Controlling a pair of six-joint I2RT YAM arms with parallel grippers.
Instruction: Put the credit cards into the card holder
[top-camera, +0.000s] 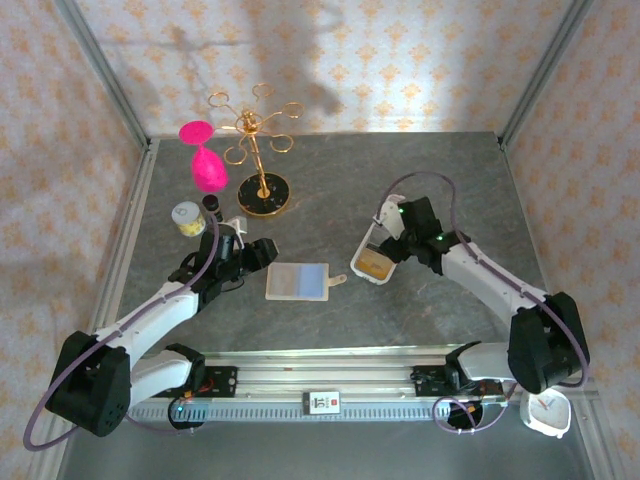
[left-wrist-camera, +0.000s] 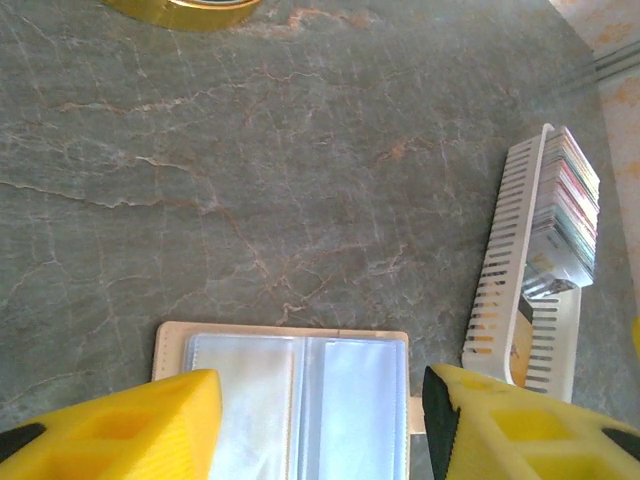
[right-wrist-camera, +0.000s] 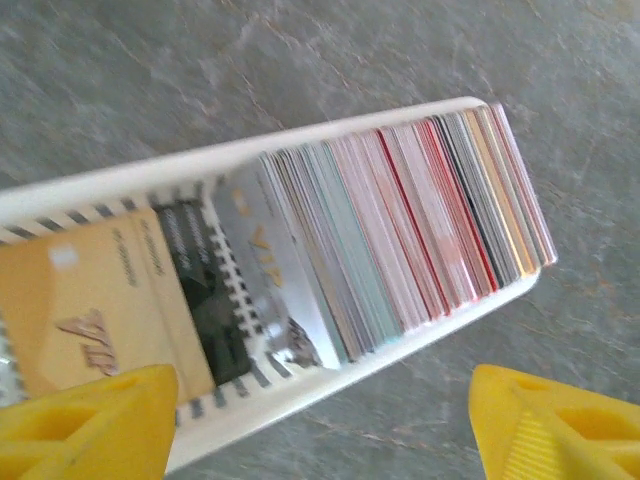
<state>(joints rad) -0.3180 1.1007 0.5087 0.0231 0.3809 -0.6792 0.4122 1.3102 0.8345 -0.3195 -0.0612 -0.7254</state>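
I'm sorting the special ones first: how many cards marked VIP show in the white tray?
2. A gold card lies flat in the white tray; a silver card leans against the upright stack. More may be hidden in that stack.

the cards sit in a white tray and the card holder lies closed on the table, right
No: the card holder lies open, clear sleeves showing in the left wrist view. The cards do sit in the white tray.

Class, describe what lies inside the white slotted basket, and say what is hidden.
The white basket holds a row of credit cards standing on edge, plus a gold card lying flat. The upright cards' faces and the floor beneath them are covered.
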